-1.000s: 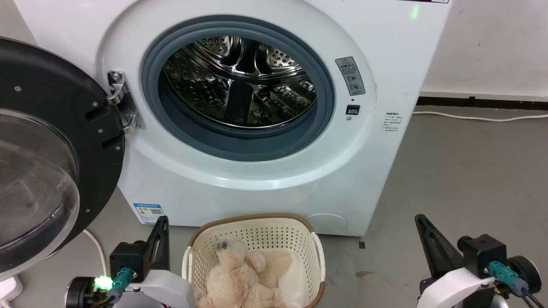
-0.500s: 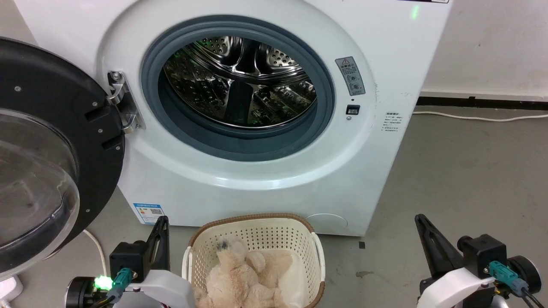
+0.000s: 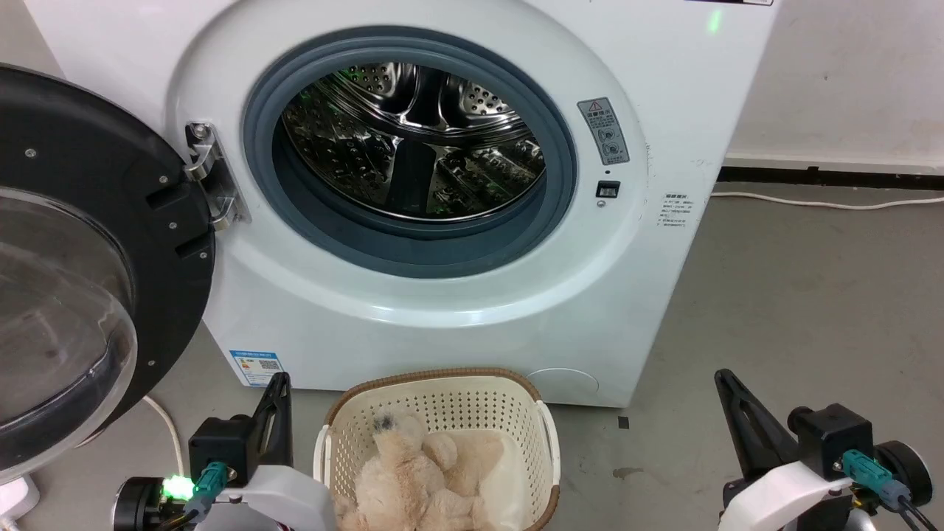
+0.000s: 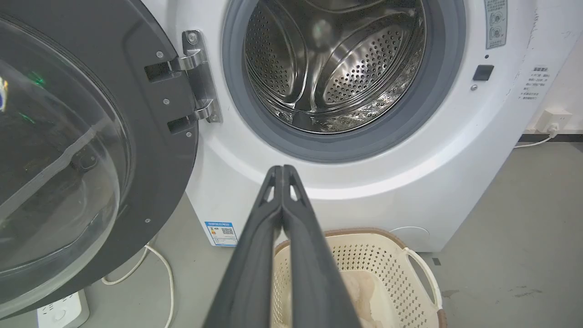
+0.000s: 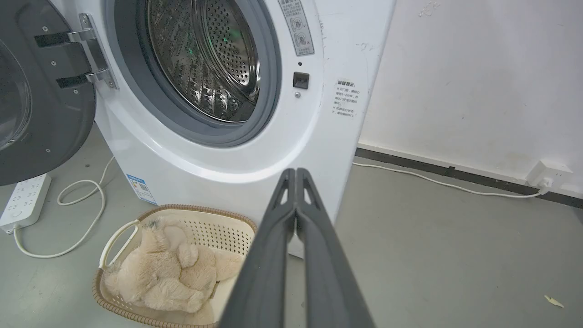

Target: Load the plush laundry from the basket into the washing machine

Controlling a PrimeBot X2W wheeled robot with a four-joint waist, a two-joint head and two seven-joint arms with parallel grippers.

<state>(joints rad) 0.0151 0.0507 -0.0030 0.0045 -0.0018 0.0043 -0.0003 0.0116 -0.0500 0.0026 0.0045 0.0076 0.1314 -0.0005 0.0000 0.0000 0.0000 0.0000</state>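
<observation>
Blue QR-code sticker low on white washing machine, print illegible

A grey concrete floor meets a white, scuffed wall along a black baseboard. 1 white cable runs beside the baseboard to a wall socket. Elsewhere on the floor lies a white power strip, its cord loosely looped.
</observation>
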